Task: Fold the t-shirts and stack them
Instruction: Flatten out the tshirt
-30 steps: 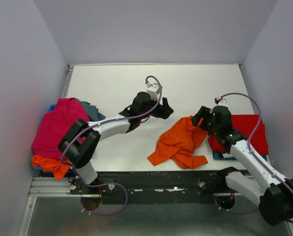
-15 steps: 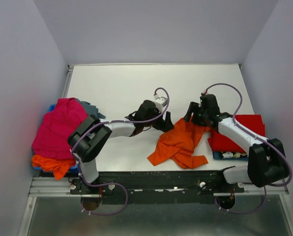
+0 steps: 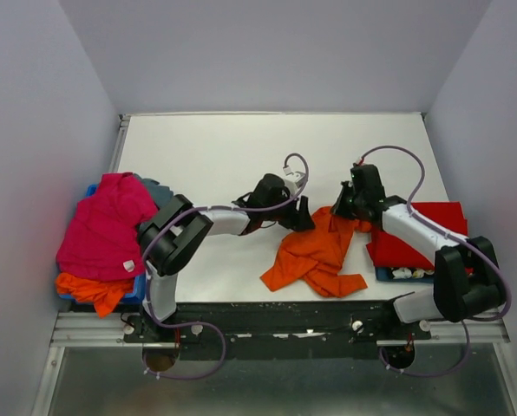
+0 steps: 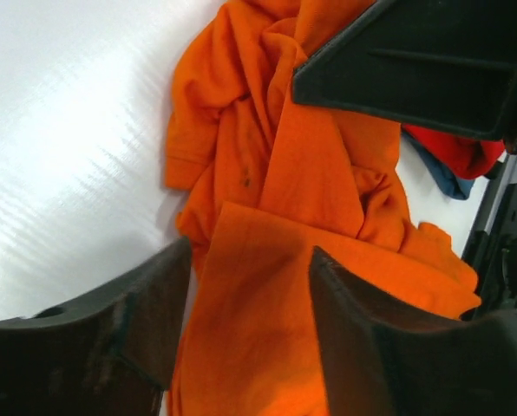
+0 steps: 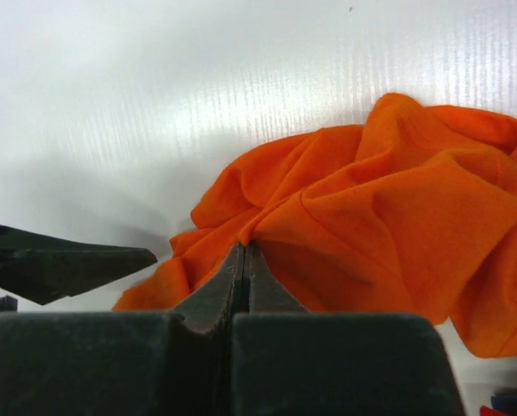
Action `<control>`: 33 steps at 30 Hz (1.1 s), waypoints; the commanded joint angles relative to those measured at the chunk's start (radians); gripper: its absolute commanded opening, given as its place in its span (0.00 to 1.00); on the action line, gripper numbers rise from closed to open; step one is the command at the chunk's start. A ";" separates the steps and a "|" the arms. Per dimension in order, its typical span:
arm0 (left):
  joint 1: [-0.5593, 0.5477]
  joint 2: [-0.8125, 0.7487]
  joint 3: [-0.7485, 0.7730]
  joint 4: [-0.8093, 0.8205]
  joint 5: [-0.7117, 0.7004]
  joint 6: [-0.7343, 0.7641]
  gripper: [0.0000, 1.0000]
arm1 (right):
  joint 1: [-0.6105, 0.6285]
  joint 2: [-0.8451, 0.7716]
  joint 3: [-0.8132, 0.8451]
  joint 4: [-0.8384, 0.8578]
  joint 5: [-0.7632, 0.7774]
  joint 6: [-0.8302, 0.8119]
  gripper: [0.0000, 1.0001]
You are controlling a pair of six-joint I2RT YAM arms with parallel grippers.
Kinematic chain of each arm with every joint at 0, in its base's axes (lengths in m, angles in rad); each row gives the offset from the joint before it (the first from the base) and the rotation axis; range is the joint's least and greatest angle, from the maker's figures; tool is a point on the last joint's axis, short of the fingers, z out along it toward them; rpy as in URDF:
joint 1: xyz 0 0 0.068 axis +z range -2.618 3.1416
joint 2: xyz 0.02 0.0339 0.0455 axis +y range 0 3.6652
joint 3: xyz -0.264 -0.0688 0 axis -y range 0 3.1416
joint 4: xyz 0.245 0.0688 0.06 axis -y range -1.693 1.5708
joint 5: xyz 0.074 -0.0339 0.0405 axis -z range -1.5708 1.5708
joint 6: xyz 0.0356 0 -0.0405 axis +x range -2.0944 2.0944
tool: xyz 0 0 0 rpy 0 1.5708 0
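While the crumpled orange t-shirt lies at lower centre of the top view on the white table, both arms reach in at its upper edge.

Right gripper: fingers pressed together, pinching a raised fold of the orange cloth.

Left gripper: fingers spread wide over a flat flap of the same shirt. The wrist view does not show whether the tips touch the cloth. The two grippers are near each other but apart.

Left of frame: a heap of shirts with a magenta t-shirt on top. A second orange t-shirt and grey-blue cloth show at its edges.

Right of frame: a red t-shirt lies flat, partly under the right arm.
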 commanded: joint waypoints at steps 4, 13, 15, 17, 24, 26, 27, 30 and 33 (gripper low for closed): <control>-0.017 0.082 0.070 0.058 0.123 -0.050 0.36 | 0.005 -0.095 -0.066 0.066 0.076 0.005 0.01; -0.016 -0.042 -0.005 0.079 0.078 0.006 0.00 | 0.005 -0.143 -0.059 0.058 0.114 0.011 0.01; -0.013 -0.122 -0.033 0.035 0.014 0.052 0.00 | 0.005 -0.146 -0.029 0.034 0.137 0.020 0.01; -0.002 -0.197 -0.040 -0.028 -0.065 0.080 0.00 | 0.005 -0.143 0.010 0.003 0.178 0.039 0.01; 0.159 -0.446 0.075 -0.319 -0.243 0.024 0.00 | 0.003 -0.053 0.369 -0.173 0.202 0.057 0.01; 0.229 -0.507 0.142 -0.416 -0.289 -0.006 0.00 | 0.003 -0.027 0.539 -0.242 0.205 0.045 0.01; 0.262 -0.535 0.191 -0.485 -0.318 -0.004 0.00 | 0.003 -0.019 0.613 -0.273 0.205 0.039 0.01; 0.319 -0.625 0.335 -0.629 -0.421 0.046 0.00 | 0.003 -0.022 0.815 -0.343 0.208 0.007 0.01; 0.337 -0.717 0.429 -0.734 -0.580 0.072 0.00 | 0.003 -0.075 0.871 -0.350 0.173 -0.018 0.06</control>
